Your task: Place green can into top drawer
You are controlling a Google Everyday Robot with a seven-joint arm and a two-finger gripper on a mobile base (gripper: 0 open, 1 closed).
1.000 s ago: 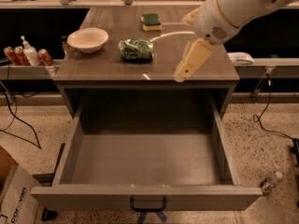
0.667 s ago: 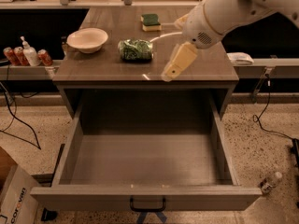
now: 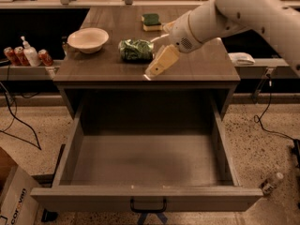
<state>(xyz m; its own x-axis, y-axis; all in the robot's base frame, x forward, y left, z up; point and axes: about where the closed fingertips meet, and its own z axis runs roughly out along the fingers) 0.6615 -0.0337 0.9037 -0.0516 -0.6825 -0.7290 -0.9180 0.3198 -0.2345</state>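
The green can lies on its side on the countertop, between the bowl and my gripper. My gripper hovers just right of the can, a little above the counter, open and empty. One beige finger points down-left toward the counter's front edge; the other is mostly hidden behind the wrist. The top drawer is pulled fully out below the counter, with its dark handle at the front centre. Its inside is bare.
A white bowl stands at the counter's left. A green-and-yellow sponge lies at the back. Red cans and a soap bottle sit on a ledge to the left. A cardboard box stands bottom left.
My gripper has moved left across the counter, from near its right side to just beside the green can. The can and drawer have not moved.
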